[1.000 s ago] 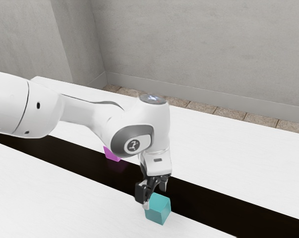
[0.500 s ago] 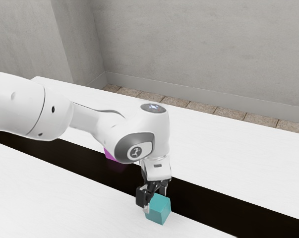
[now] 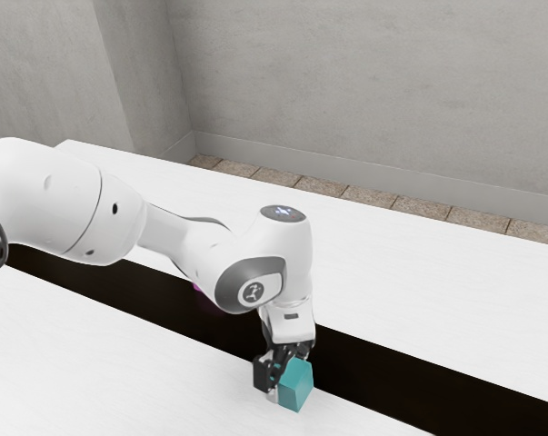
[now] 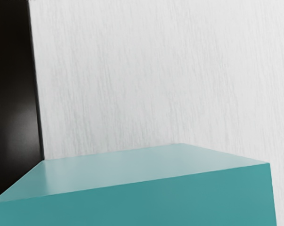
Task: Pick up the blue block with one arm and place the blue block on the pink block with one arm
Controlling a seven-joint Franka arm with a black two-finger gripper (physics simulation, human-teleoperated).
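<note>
Arm (image 3: 119,227), white, seven-joint: enters from the exterior view's left and bends down over the near part of the desk (image 3: 419,263).

Gripper (image 3: 278,372), black: lowered onto the blue block (image 3: 297,389) and set against the block's upper left side. Whether it is spread or has closed on the block cannot be told.

Blue block, teal in tone: rests flat on the desk directly beneath the gripper. In the wrist view its top face (image 4: 132,188) lies close under the hand.

Desk, white with a faint grain: a black band (image 3: 401,368) crosses it from the exterior view's left to the lower right. The block stands on the near white strip, just beside the band's near edge.

Room: grey walls (image 3: 364,82), pale skirting, and a strip of brownish tiled floor (image 3: 419,207) beyond the desk's far edge.

Block orientation: upright and cube-like, so no long axis can be told. One vertical edge is turned toward the exterior camera.
</note>
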